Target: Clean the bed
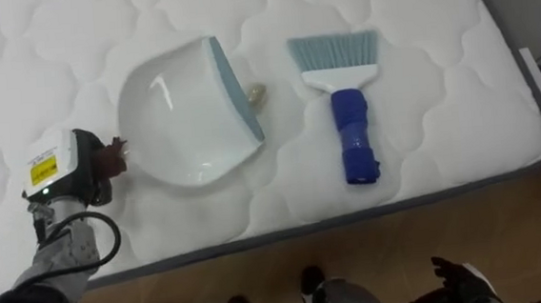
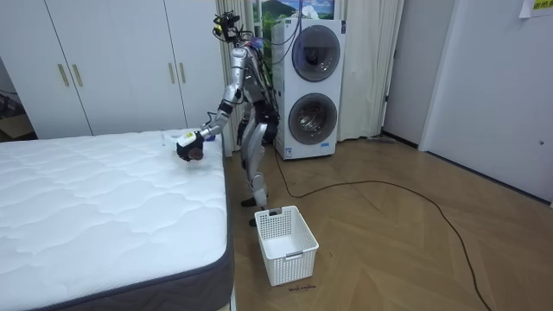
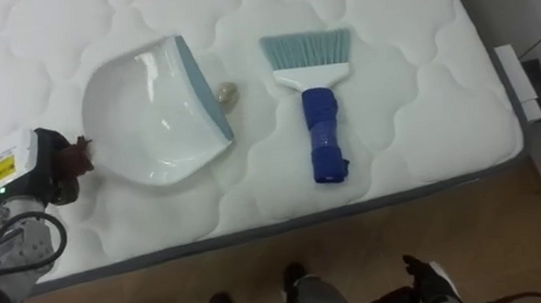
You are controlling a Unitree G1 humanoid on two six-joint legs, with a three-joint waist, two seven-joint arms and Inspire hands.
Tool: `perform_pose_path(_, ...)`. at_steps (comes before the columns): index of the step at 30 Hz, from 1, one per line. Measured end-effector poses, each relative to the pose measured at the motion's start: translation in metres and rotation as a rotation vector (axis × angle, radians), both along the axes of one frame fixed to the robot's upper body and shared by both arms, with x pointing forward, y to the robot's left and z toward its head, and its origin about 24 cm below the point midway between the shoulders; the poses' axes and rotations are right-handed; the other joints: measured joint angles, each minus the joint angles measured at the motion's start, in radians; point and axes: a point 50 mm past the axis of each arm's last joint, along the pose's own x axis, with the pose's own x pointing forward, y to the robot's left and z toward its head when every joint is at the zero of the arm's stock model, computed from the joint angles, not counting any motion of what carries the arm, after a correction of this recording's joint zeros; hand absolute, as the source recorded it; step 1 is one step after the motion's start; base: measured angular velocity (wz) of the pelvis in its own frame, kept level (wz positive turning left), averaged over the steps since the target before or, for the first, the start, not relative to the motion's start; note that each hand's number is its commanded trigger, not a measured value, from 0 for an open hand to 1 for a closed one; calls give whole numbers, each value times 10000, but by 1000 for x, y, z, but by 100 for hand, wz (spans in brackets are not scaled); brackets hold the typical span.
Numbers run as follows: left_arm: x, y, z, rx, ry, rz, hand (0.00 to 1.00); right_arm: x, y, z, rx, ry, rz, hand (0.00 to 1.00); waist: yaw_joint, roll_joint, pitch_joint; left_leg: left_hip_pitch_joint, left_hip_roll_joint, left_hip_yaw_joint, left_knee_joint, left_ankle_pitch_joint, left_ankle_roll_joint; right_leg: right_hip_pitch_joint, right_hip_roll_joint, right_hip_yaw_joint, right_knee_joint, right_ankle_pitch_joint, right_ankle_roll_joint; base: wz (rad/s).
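Sitting just left of the dustpan (image 1: 182, 119), your left hand (image 1: 66, 168) — fingers unreadable | dustpan light, stiff, slick — pinch its handle.

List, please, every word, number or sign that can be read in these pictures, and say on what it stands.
Yellow label at the back of the left hand: dark print, too small to read.
Yellow sheet high on the wall in the room view: too small to read.
Dustpan, brush, mattress: no text visible.
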Motion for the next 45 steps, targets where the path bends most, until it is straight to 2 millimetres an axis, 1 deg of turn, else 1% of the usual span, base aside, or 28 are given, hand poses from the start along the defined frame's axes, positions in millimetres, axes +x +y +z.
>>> perform_pose_path(1, -1, -1, -2, -185, 218, -23, 100, 5, -1, 3, 85, -264, -224, 0, -6, -30, 10, 18, -13, 80, -65, 14, 23, -36, -28, 39, 0, -9, 13, 0)
perform_pose_path(3, -2, -1, -5, -326, 558, -96, 100, 13, -5, 8, 134, -668, -717, 0, -31, -77, 28, 7, -26, 100, -71, 14, 29, -81, -43, 86, 23, -23, 38, -5)
perform_pose_path(6, -5, 1, -8, -402, 864, -79, 100, 28, -8, 18, 145, -1498, -1242, 0, 19, -272, 39, -106, -29, 150, -61, 11, 33, -226, -38, 145, 60, -31, 50, -3)
perform_pose_path(7, -8, 2, -11, -432, 1052, -54, 100, 34, -10, 22, 154, -1813, -1509, 0, 19, -335, 15, -117, -24, 145, -37, 10, 35, -230, -26, 142, 38, -29, 50, 0)
perform_pose_path(8, -9, 3, -12, -467, 1164, -43, 100, 37, -11, 24, 96, -1969, -1634, 0, 18, -356, 4, -118, -22, 140, -15, 6, 40, -228, -27, 129, 31, -29, 50, 0)
perform_pose_path(9, -11, 4, -15, -675, 1311, 52, 100, 44, -14, 30, -34, -2326, -1897, 0, 18, -376, 7, -115, -20, 126, 15, 4, 43, -209, -29, 107, 15, -29, 50, 0)
perform_pose_path(11, -15, 5, -18, -986, 1471, 275, 100, 55, -15, 38, -220, -2727, -2252, 0, 21, -396, 5, -112, -12, 122, 70, 3, 43, -182, -25, 101, 8, -27, 51, 0)
perform_pose_path(14, -17, 6, -21, -1376, 1632, 506, 100, 57, -18, 40, -753, -2770, -2652, 0, 247, -430, 12, -119, 3, 314, 56, -6, 59, -284, 6, 266, 31, 12, 75, -16)
perform_pose_path(15, -20, 8, -24, -1433, 1793, 624, 100, 60, -17, 43, -1015, -2880, -2710, 0, 354, -433, 14, -90, 14, 415, 32, -11, 69, -345, 19, 389, 59, 42, 82, -28)
perform_pose_path(19, -27, 12, -30, -1858, 2213, 953, 100, 66, -16, 50, -1494, -3066, -3052, 0, 521, -448, 16, -35, -7, 673, -35, -34, 112, -522, 0, 668, 296, 47, 99, -16)
perform_pose_path(21, -30, 14, -32, -2115, 2226, 1238, 100, 71, -14, 54, -1670, -3323, -3163, 0, 527, -451, 19, -145, -16, 807, 1, -41, 135, -740, -16, 796, 453, 46, 105, -13)
perform_pose_path(25, -33, 18, -33, -2480, 2174, 1589, 100, 76, -12, 60, -2029, -3660, -3414, 0, 513, -472, 31, -391, -6, 833, 203, -45, 141, -1022, -51, 816, 739, 15, 67, -1)
perform_pose_path(28, -36, 24, -33, -2829, 2063, 2053, 100, 85, -7, 72, -2313, -4283, -3658, 0, 536, -562, 79, -455, -15, 914, 251, -60, 157, -1228, -27, 958, 921, 32, 20, -10)
perform_pose_path(29, -36, 25, -32, -2857, 2046, 2129, 100, 89, -6, 77, -2367, -4605, -3716, 0, 525, -566, 80, -457, -5, 914, 266, -60, 151, -1228, -15, 959, 917, 40, 12, -13)
perform_pose_path(30, -37, 26, -32, -2880, 2043, 2210, 100, 100, -4, 94, -2385, -5665, -3767, 0, 528, -582, 74, -460, 23, 914, 294, -71, 128, -1224, 24, 966, 893, 71, -5, -8)
perform_pose_path(31, -39, 28, -34, -2838, 2116, 2285, 100, 114, -1, 117, -2248, -7112, -3749, 0, 536, -635, 56, -444, 46, 915, 295, -60, 107, -1196, 53, 962, 871, 100, -29, -6)
perform_pose_path(32, -40, 29, -34, -2810, 2129, 2313, 100, 121, 2, 128, -2142, -7754, -3739, 0, 538, -666, 51, -419, 51, 914, 295, -51, 93, -1156, 74, 951, 847, 118, -50, 0)
perform_pose_path(33, -42, 31, -35, -2772, 2203, 2368, 100, 132, 6, 145, -1970, -8783, -3741, 0, 539, -696, 49, -348, 82, 856, 295, -35, 64, -1014, 114, 855, 739, 157, -92, 11)
perform_pose_path(34, -43, 31, -36, -2736, 2288, 2365, 100, 139, 10, 157, -1975, -9462, -3623, 0, 551, -708, 45, -267, 176, 772, 289, -15, 30, -815, 144, 710, 608, 186, -126, 17)
perform_pose_path(35, -44, 31, -37, -2703, 2343, 2334, 100, 141, 11, 161, -2023, -9707, -3508, 0, 567, -710, 43, -229, 185, 711, 284, -8, 17, -711, 156, 615, 526, 198, -146, 28)
perform_pose_path(37, -49, 30, -41, -2619, 2570, 2264, 100, 143, 15, 167, -2139, -10269, -3278, 0, 651, -715, 40, -81, 205, 444, 259, 26, -41, -328, 165, 302, 313, 195, -177, 28)
perform_pose_path(40, -53, 29, -44, -2570, 2727, 2171, 100, 142, 15, 169, -2220, -10464, -3503, 0, 835, -715, 37, -72, 194, 251, 244, 28, -44, -171, 135, 96, 190, 171, -182, 19)
perform_pose_path(43, -52, 27, -44, -2561, 2722, 2058, 100, 141, 14, 169, -2277, -10556, -3622, 0, 960, -715, 37, -180, 188, 109, 297, 29, -40, -177, 96, -3, 182, 149, -151, 14)
perform_pose_path(45, -51, 26, -44, -2602, 2834, 1975, 100, 142, 16, 170, -2347, -10659, -3611, 0, 1058, -718, 34, -206, 183, 91, 319, 36, -28, -174, 57, -13, 189, 125, -115, 5)
